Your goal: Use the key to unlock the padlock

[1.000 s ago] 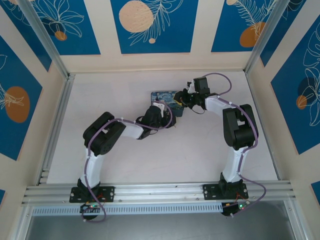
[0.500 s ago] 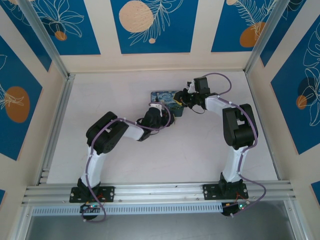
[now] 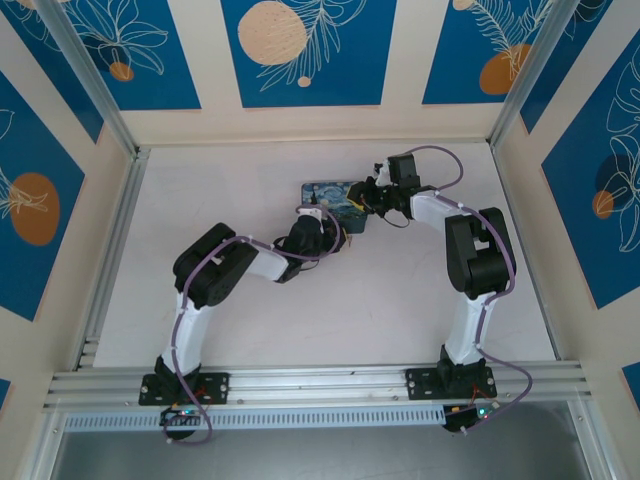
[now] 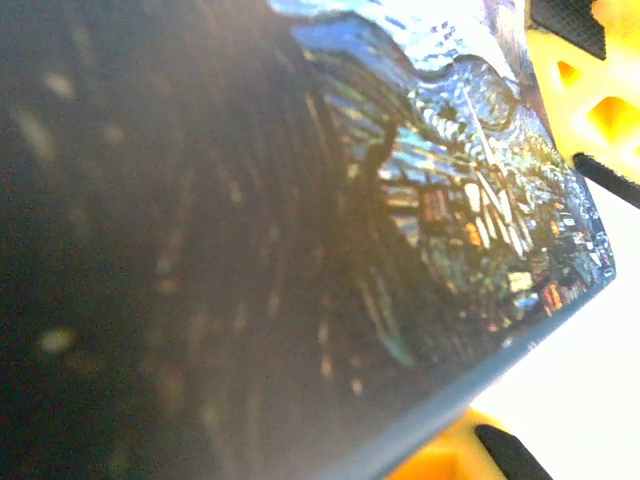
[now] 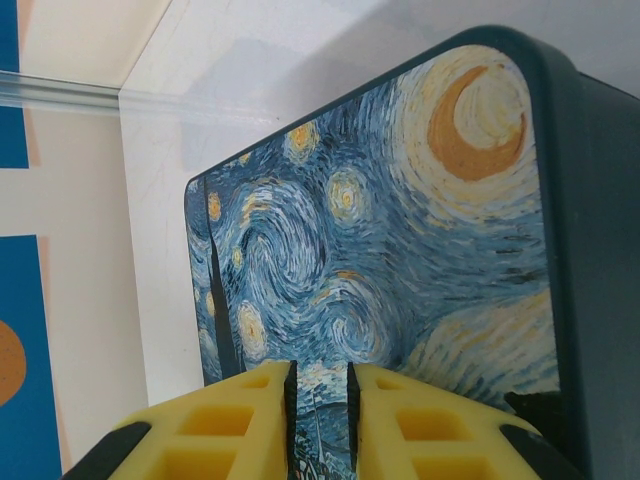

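A: Now, where's the padlock?
B: Cannot tell; probably hidden beside the dark-blue starry-night painted box (image 3: 328, 192). Above the box, the right gripper (image 5: 318, 385) has jaws nearly together. The left gripper (image 3: 325, 220) straddles the box's corner, clamping unclear.

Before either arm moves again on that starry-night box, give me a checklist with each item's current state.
1. Starry-night box lying flat on the table: ok.
2. Left gripper bracing the box: its yellow fingers sit on either side of a box corner, but whether they touch it: cannot tell.
3. Right gripper aimed at the box's painted top, with only a narrow gap between its fingers: ok.
4. Key held between the right fingers: cannot tell.
5. Padlock and its keyhole located: cannot tell.
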